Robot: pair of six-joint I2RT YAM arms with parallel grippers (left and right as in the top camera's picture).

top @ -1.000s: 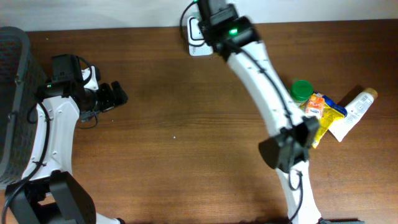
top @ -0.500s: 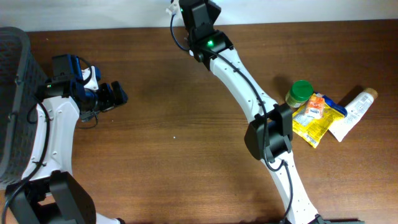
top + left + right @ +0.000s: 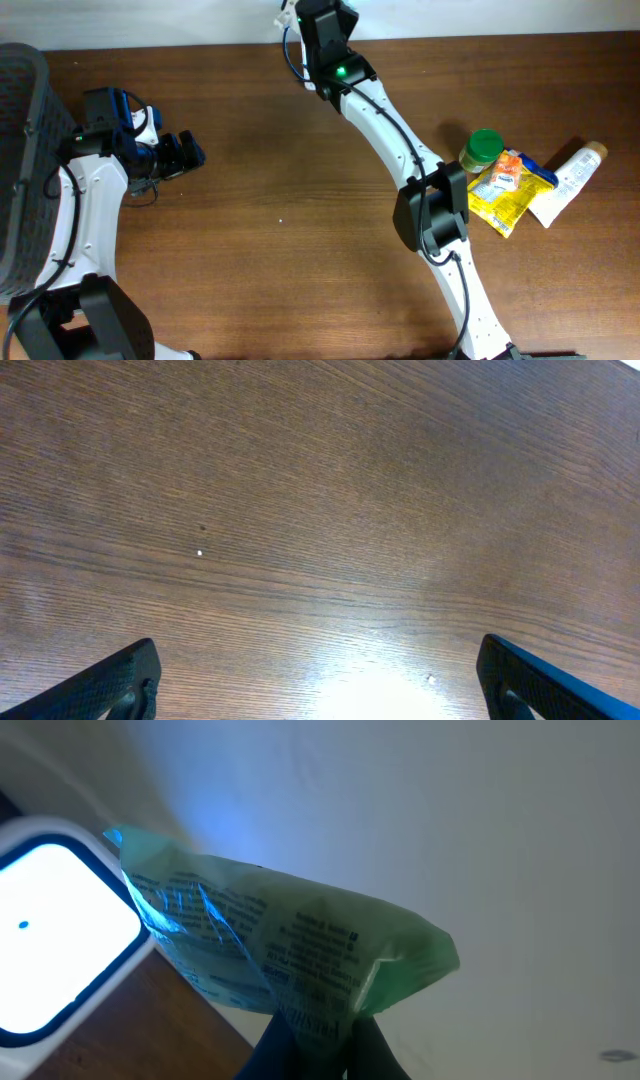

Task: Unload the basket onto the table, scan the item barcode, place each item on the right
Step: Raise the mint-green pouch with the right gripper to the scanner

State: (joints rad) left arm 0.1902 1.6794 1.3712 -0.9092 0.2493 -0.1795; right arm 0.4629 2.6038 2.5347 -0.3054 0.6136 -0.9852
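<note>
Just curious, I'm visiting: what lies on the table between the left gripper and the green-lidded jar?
In the overhead view, only bare table, with the right arm spanning above it; no items between left gripper and green-lidded jar.

Brown wooden table [image 3: 280, 260] beneath me, dark mesh basket [image 3: 18, 150] at my far left; green-lidded jar [image 3: 484, 147], yellow snack packet [image 3: 505, 192], white tube [image 3: 568, 182] close together on my right

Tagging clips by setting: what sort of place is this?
Likely a mock checkout bench: a lit scanner, a green packet in the right gripper near it, a basket by the wooden table.
</note>
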